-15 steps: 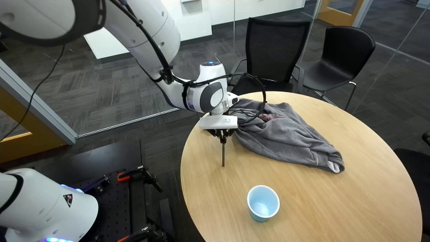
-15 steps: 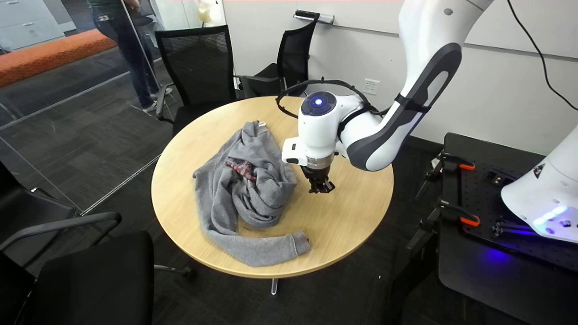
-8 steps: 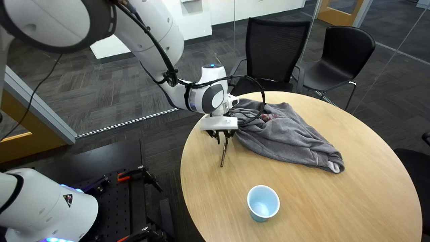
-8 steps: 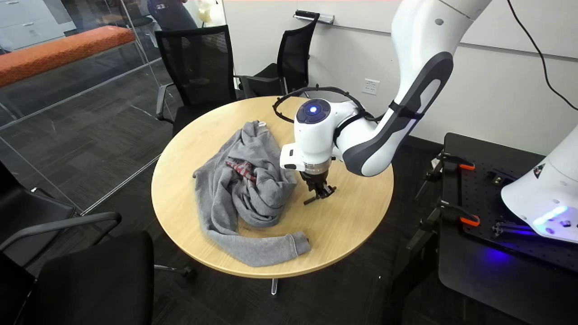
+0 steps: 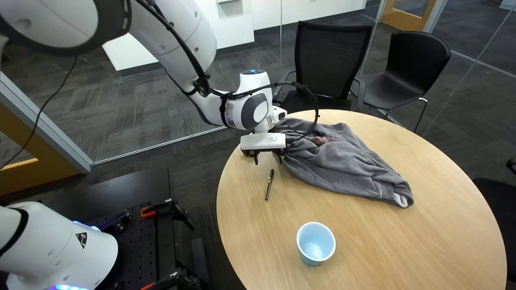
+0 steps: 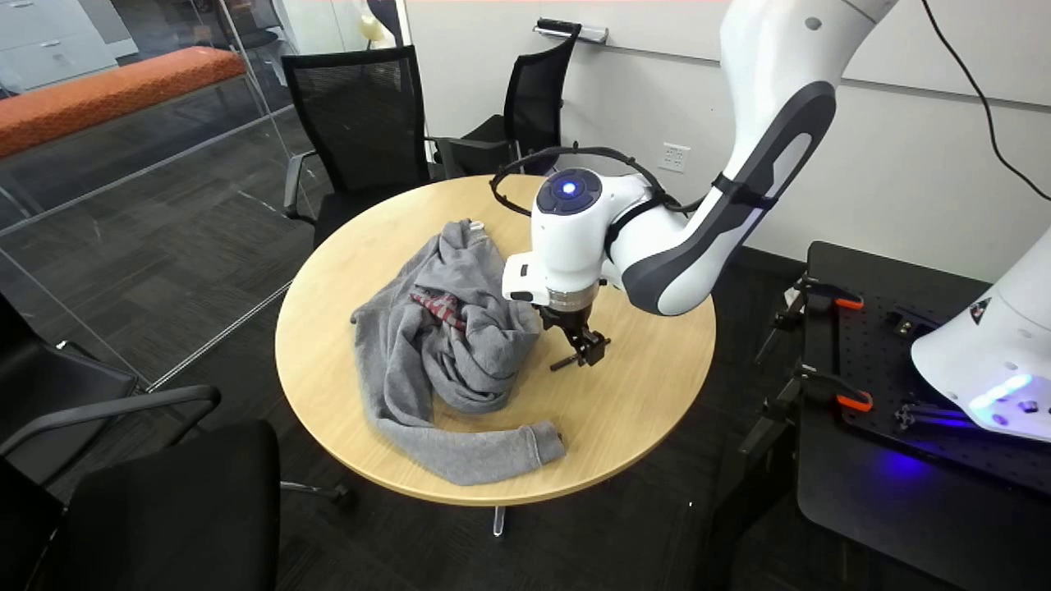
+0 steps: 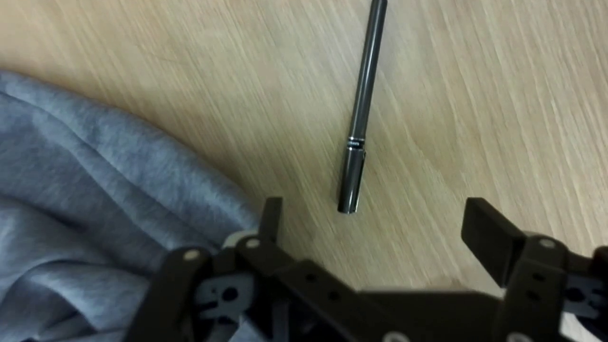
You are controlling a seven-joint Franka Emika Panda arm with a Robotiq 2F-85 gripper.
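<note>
While a slim, glossy black pen (image 7: 363,102) with a clipped cap lies flat on the round, pale wooden table (image 7: 498,95), the black two-fingered gripper (image 7: 373,225) hangs just above, its jaws spread wide around nothing but air. In the wrist view the pen's capped end shows between the two fingertips (image 7: 491,237), nearer the one at that view's left, and the barrel runs away from the gripper until the top edge cuts it off. In an exterior view the pen lies beneath the raised gripper, with a strip of bare wood visible between them. Just beside the pen spreads a crumpled gray sweatshirt (image 5: 342,161) of soft cloth; its edge passes behind one fingertip in the wrist view, and whether the two touch I cannot tell. A red-and-white patterned patch (image 6: 439,306) shows among the cloth's folds, and a long gray sleeve (image 6: 493,455) bends across the wood. Farther out, a pale blue tapered cup (image 5: 315,241) stands upright on the table, well apart from the gripper. A white robot arm (image 5: 199,36) with dark trim carries the gripper, a black cable (image 5: 317,108) looping out beside it. Past the table stand a black mesh-backed chair (image 5: 332,60) and a black shell-seated chair (image 5: 419,56). Orange-handled black clamps (image 6: 837,295) sit along a black platform (image 6: 903,509) beside the arm's white base (image 6: 1002,353).
</note>
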